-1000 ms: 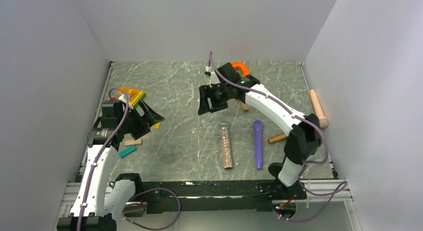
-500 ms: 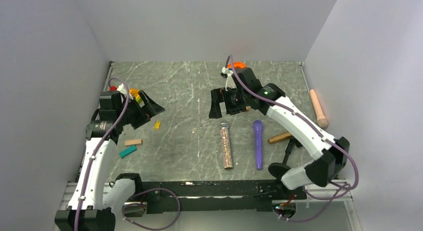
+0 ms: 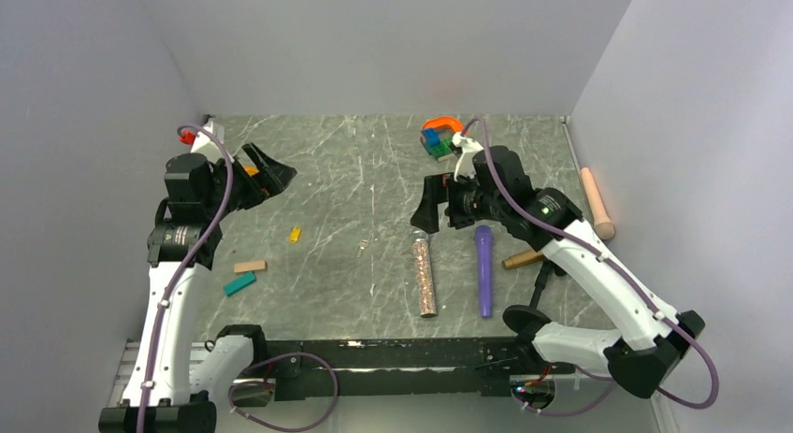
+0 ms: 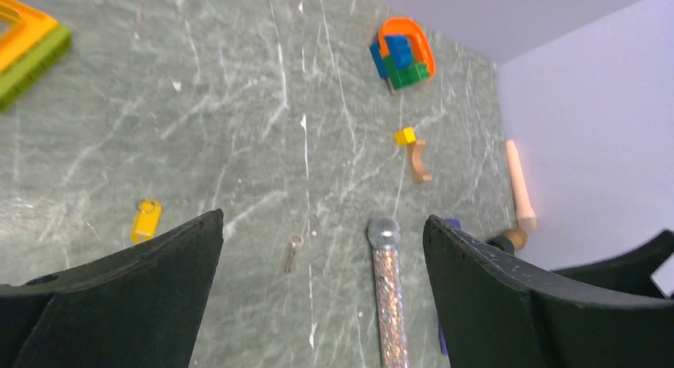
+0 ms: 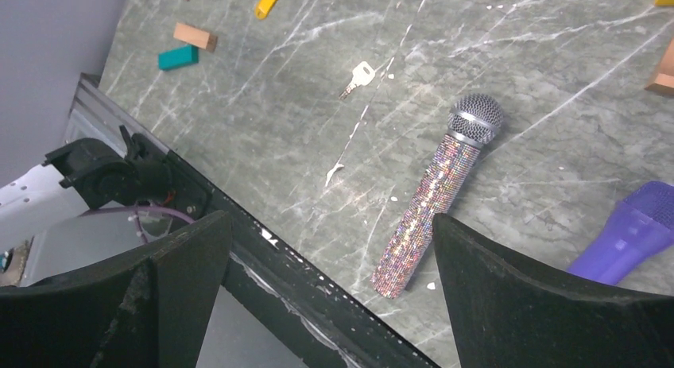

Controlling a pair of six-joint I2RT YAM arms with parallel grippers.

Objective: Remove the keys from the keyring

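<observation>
On the desk (image 3: 327, 162), between your arms: key (image 5: 358, 78) lies apart from yellow tag (image 4: 145, 221) | your left pincer (image 4: 323, 218): wide open, empty | your right pincer (image 5: 331, 219): wide open, empty

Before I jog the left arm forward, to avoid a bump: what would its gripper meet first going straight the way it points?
Probably the back wall, far beyond the small key; nothing stands before the open left gripper, though depth is unclear.

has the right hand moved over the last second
Yes. The right hand has shifted right and toward the near edge. It was left of the head of the glitter microphone and now hangs just beyond that head.
</observation>
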